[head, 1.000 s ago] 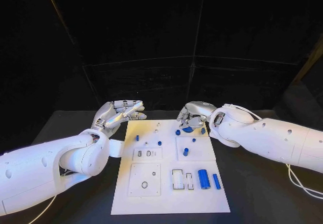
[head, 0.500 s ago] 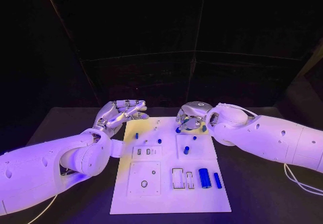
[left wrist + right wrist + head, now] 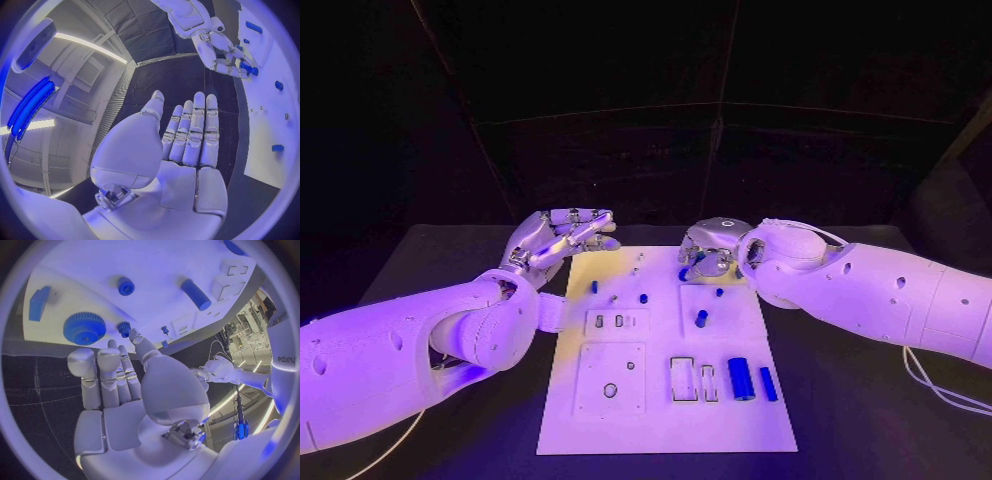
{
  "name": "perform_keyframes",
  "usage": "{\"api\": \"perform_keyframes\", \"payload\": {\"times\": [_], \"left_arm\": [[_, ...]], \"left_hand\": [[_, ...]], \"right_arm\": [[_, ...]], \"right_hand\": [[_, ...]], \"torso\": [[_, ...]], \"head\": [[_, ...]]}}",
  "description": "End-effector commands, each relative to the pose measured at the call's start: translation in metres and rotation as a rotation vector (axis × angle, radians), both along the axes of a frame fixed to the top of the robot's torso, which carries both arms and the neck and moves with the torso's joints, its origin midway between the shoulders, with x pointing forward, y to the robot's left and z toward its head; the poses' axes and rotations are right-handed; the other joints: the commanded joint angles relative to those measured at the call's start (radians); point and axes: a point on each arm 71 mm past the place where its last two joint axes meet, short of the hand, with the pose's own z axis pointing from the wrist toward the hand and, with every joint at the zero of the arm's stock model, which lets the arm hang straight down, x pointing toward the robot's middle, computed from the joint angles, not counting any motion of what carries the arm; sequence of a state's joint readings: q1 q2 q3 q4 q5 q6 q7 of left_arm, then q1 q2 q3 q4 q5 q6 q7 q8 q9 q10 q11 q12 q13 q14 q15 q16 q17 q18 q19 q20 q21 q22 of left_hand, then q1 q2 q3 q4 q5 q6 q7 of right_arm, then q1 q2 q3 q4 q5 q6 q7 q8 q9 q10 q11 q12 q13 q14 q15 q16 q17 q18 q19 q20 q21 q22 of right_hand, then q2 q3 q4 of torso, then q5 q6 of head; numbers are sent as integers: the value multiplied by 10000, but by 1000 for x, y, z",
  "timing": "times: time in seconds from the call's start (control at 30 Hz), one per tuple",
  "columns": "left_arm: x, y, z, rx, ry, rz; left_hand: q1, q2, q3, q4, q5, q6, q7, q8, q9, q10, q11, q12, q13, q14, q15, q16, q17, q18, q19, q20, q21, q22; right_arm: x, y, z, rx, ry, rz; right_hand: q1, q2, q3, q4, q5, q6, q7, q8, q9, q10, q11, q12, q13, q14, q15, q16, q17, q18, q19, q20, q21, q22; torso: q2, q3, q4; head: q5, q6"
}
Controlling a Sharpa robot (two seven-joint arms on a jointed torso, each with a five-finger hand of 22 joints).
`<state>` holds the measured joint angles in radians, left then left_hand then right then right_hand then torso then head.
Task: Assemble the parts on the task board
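Note:
The white task board (image 3: pixel 661 420) lies in the middle of the black table. My right hand (image 3: pixel 711 250) hangs over its far right corner. Its fingers (image 3: pixel 103 375) stretch out with nothing in them, their tips just short of a blue toothed wheel (image 3: pixel 84 328) and a small blue knob (image 3: pixel 124 328); I cannot tell if they touch. My left hand (image 3: pixel 563 238) is raised beside the board's far left corner, its fingers (image 3: pixel 194 130) straight and empty. Two blue cylinders (image 3: pixel 740 378) lie at the board's near right, and a blue peg (image 3: pixel 701 319) stands in the middle.
Small blue pegs (image 3: pixel 643 298) stand on the board's far half, and empty slots (image 3: pixel 682 378) sit beside the cylinders. A white cable (image 3: pixel 935 385) trails on the table (image 3: pixel 877 420) under my right arm. My left forearm runs along the board's left side.
The camera has shifted a little. My right hand has sunk slightly toward the blue wheel; my left hand stays raised and empty.

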<state>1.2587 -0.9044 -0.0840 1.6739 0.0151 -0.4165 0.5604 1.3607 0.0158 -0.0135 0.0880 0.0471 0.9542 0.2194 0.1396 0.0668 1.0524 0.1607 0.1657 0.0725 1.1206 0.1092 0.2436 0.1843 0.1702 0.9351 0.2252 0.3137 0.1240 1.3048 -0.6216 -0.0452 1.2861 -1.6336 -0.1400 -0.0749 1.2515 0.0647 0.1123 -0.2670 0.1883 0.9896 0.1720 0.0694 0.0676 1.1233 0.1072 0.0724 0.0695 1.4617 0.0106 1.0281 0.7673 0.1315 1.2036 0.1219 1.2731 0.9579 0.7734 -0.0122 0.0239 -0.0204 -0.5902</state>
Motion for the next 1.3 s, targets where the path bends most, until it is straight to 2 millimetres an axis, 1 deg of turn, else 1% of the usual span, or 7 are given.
{"api": "perform_keyframes", "payload": {"times": [0.03,0.2,0.3,0.63,0.83,1.07,1.3], "left_arm": [[1,-2,2,-13,-70,-180],[1,-1,3,-14,-82,-197],[1,-1,3,-8,-83,-193],[3,0,3,16,-72,-160],[3,-1,3,17,-68,-177],[4,0,4,38,-54,-148],[4,3,4,71,-42,-83]], "left_hand": [[-132,3,-74,-5,45,29,32,-64,-12,78,16,-41,2,45,16,-41,14,133,74,-20,-54,-12],[-129,25,-71,-15,47,29,36,-76,-13,79,19,-59,1,43,20,-57,23,132,79,-18,-67,-22],[-128,30,-70,-18,47,29,37,-78,-13,80,20,-63,1,41,21,-62,24,132,80,-17,-70,-24],[-123,43,-67,-29,46,31,39,-87,-13,82,22,-76,0,39,23,-75,31,132,84,-15,-81,-32],[-123,44,-67,-31,46,30,40,-89,-14,81,23,-79,0,39,23,-77,32,132,85,-15,-83,-33],[-144,60,-89,-59,45,-21,71,-153,-22,41,50,-155,-9,34,40,-128,60,130,98,-4,-129,-66],[-154,65,-98,-68,45,-38,81,-172,-23,26,59,-181,-12,33,46,-145,71,129,103,0,-144,-78]], "right_arm": [[1,1,-1,-312,162,56],[1,2,-2,-355,213,75],[2,3,-2,-391,259,100],[4,5,-4,-482,366,130],[5,7,-6,-592,496,128],[5,9,-2,-249,84,170],[-1,12,10,804,-882,349]], "right_hand": [[77,49,103,11,-29,-6,15,-10,-1,-48,-14,22,13,192,53,131,112,-194,126,7,103,114],[93,87,202,6,-23,78,39,10,6,33,-14,55,16,194,61,403,371,-248,292,18,325,471],[79,99,282,10,10,180,5,37,14,119,-37,82,17,200,53,620,581,-282,400,16,477,705],[66,167,547,14,-25,353,-52,43,10,261,-85,83,-2,226,18,1117,1070,-358,621,-7,784,1194],[144,272,897,-27,-146,495,-85,49,13,384,-121,74,-10,225,-10,1429,1357,-414,776,-23,999,1552],[450,510,1636,-160,-408,796,-121,125,41,674,-178,119,14,212,-61,1725,1607,-489,992,-61,1268,2017],[493,444,1971,-136,-611,1074,-161,228,74,985,-256,163,65,239,-108,1972,1849,-569,1247,-108,1507,2466]], "torso": [[51,8,23],[92,0,21],[126,11,37],[127,0,38],[135,7,27],[135,10,34],[135,5,30]], "head": [[24,-35],[48,-38],[62,-53],[86,-73],[110,-99],[125,-118],[154,-20]]}}
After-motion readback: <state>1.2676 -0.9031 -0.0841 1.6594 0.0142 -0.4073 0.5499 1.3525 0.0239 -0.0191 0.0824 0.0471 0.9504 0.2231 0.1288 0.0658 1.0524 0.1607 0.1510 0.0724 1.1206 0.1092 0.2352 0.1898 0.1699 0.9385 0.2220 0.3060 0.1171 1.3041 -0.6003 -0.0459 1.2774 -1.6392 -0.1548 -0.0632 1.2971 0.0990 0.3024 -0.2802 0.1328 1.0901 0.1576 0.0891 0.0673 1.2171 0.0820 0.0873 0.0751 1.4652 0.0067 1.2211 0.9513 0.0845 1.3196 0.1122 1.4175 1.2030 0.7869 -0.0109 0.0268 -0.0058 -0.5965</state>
